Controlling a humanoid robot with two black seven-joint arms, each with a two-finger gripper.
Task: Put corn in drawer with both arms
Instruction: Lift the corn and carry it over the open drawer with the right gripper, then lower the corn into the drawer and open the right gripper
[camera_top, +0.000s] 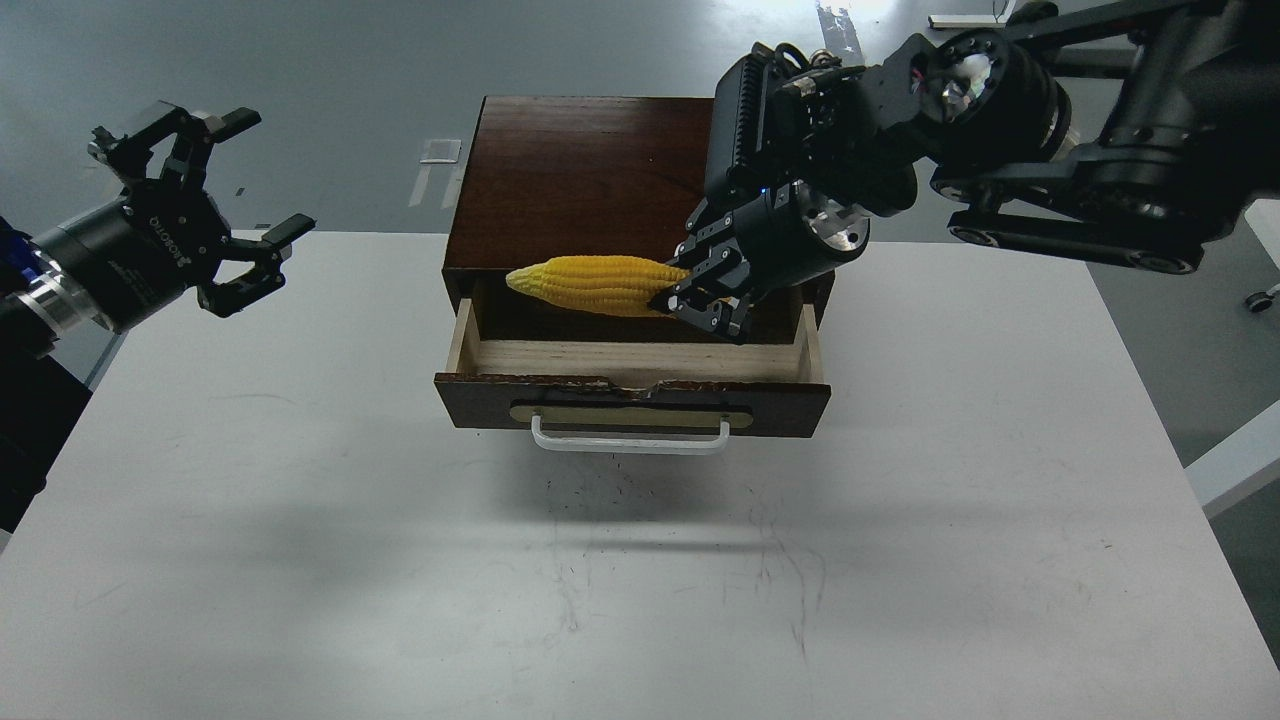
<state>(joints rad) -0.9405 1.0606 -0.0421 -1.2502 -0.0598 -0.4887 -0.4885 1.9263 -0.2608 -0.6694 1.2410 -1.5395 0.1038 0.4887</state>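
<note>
The yellow corn cob (600, 283) lies level above the back of the open drawer (640, 362), its tapered tip pointing left. My right gripper (700, 298) is shut on the cob's right end and holds it over the drawer's pale wooden inside. The drawer is pulled out of the dark brown cabinet (580, 175), with its white bar handle (630, 440) facing me. My left gripper (225, 215) is open and empty, raised above the table's far left edge, well away from the drawer.
The cabinet stands at the back middle of the white table (900, 560). My right arm (1050, 130) reaches in from the upper right over the cabinet's right side. Grey floor lies beyond the table.
</note>
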